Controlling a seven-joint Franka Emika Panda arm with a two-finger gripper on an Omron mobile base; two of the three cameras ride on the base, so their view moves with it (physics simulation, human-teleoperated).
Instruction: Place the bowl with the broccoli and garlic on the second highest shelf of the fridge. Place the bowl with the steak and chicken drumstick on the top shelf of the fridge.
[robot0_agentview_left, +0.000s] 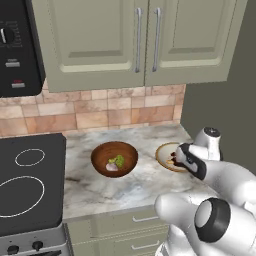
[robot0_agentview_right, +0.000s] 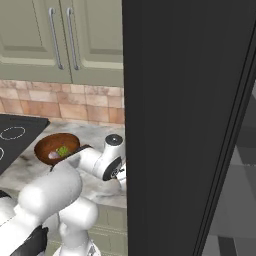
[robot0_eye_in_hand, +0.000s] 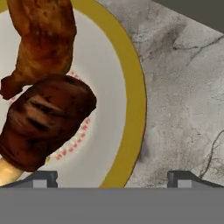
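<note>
- Two bowls sit on the marble counter (robot0_agentview_left: 90, 192) in front of you, side by side but apart.
- Furthest left of the gripper lies the black stovetop (robot0_agentview_left: 30, 180), flush against the counter's edge.
- Next, still well left of the gripper, is the brown bowl (robot0_agentview_left: 114, 159) — the broccoli (robot0_agentview_left: 119, 161) is a small light-green floret inside it, touching a pale pinkish piece that looks like the garlic (robot0_agentview_left: 112, 167).
- From the right base view that brown bowl (robot0_agentview_right: 56, 148) shows just beyond the arm's forearm.
- Then comes the white bowl with the gold rim (robot0_agentview_left: 165, 156), right under the hand; the arm covers much of it in the left base view.
- The gripper (robot0_eye_in_hand: 113, 178) hangs directly over this bowl, its jaws wide apart and holding nothing — one tip over the bowl's white inside, the other beyond the rim (robot0_eye_in_hand: 133, 109) over bare counter.
- In the hand view, the steak (robot0_eye_in_hand: 43, 120) lies ahead of the left tip, overlapping the chicken drumstick (robot0_eye_in_hand: 41, 41) beyond it; a pale bone end pokes out near the bottom-left corner.
- To the gripper's right stands the fridge (robot0_agentview_right: 185, 115), its black door filling that side of the right base view.
- Its shelves are too hidden to make out.
</note>
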